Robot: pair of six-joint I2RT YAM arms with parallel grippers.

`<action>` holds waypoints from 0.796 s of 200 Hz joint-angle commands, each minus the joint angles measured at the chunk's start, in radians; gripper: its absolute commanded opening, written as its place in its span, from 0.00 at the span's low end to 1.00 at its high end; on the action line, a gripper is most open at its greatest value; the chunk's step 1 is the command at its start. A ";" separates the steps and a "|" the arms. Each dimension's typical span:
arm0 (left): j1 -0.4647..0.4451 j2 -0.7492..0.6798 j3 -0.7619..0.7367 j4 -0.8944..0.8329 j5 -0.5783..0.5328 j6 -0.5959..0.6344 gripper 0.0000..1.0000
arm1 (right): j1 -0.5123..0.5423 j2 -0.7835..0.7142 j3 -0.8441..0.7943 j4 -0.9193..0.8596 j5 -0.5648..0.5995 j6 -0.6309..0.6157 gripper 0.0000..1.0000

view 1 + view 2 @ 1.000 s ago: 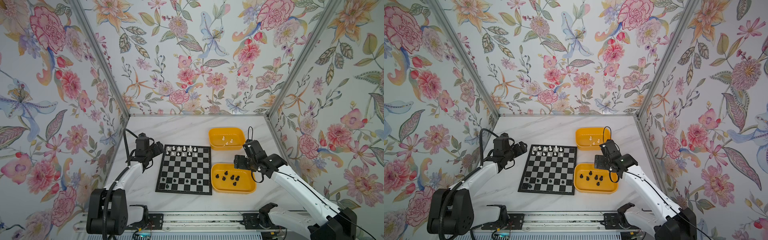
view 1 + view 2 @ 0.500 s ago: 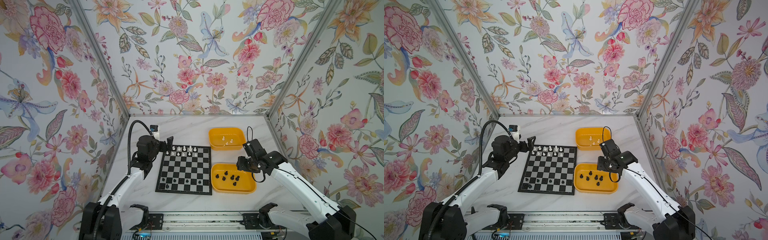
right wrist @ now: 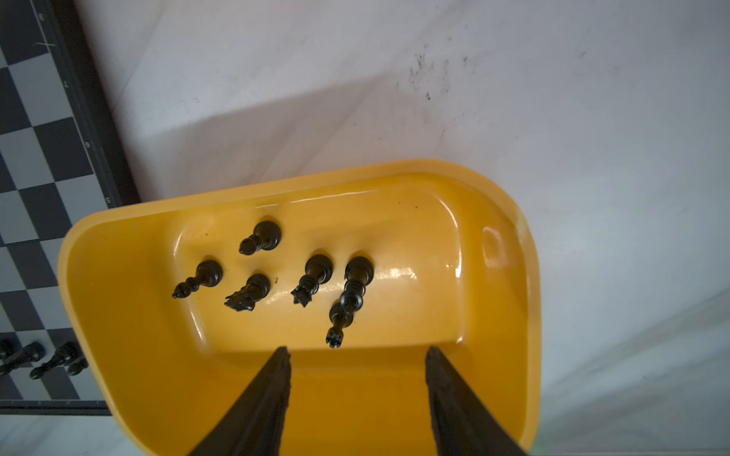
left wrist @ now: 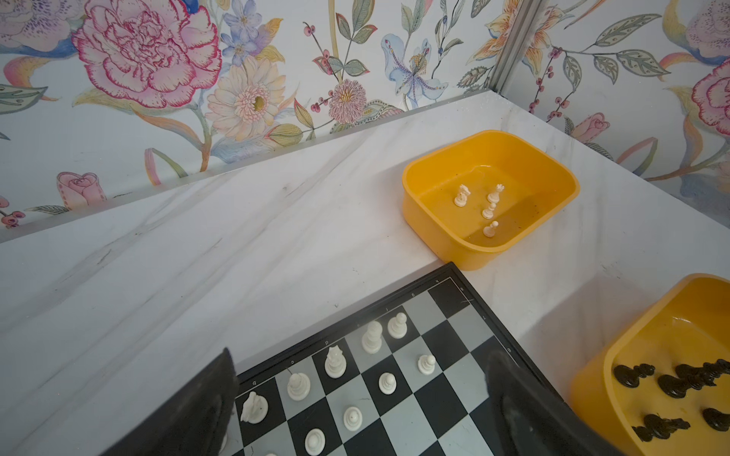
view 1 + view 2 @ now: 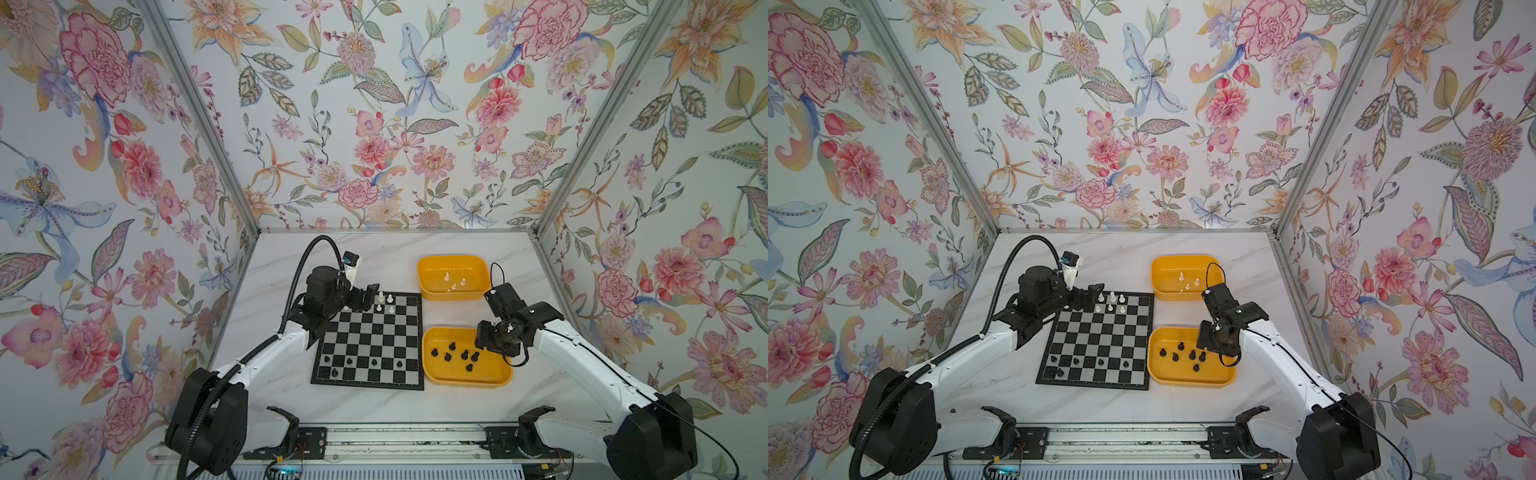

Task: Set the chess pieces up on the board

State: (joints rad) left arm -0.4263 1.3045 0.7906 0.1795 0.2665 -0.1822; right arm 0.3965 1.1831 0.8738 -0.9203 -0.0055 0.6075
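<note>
Plastic chess pieces (image 4: 335,361), tiny: likely light, rigid, slick, easily tipped; pinch at narrow waist. Six black pieces (image 3: 312,276) in near yellow tub (image 3: 513,237), white pieces (image 4: 490,209) in far tub (image 4: 474,256), rest on board (image 5: 370,332). Right gripper (image 3: 356,349) above black pieces, jaws apart, empty; left gripper (image 4: 357,355) spread wide over board.

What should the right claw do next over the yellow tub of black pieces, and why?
Probably lower the right claw onto the small black plastic chess piece nearest its tips. The claw hangs open and empty above the rounded yellow plastic tub. Six black pieces sit in it, and this one lies just ahead of the gap between the jaws.
</note>
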 commanded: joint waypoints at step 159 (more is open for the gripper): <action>-0.391 0.180 0.359 -0.352 -0.233 0.143 0.92 | -0.045 -0.139 0.034 -0.120 0.038 -0.038 0.99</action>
State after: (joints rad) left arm -0.7521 1.4487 1.0882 -0.0952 0.1219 -0.0330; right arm 0.3660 1.0618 0.8673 -0.9428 -0.0097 0.6033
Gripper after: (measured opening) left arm 0.928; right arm 0.989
